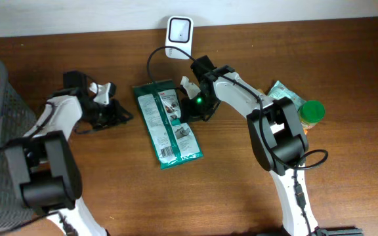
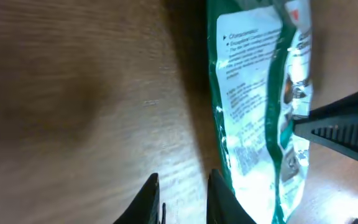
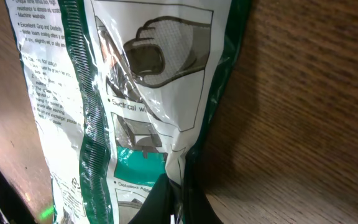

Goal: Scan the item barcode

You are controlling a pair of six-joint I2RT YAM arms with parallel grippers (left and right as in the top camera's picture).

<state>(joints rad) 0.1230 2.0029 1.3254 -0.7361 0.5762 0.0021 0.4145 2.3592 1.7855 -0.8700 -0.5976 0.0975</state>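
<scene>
Packet (image 1: pixel 168 124) lies flat on the desk (image 1: pixel 241 183), long axis running far to near. Right fingers (image 3: pixel 154 208), pressed together, sit at its far right edge, nearer; left fingers (image 2: pixel 146 202), narrowly parted and empty, hover just left.

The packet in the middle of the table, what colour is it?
The packet is green with white printed panels, best seen overhead.

A dark brown wood-grain table (image 1: pixel 195 196) fills the overhead frame; a pale wall (image 1: pixel 58 16) runs along the top edge, evenly lit.
</scene>
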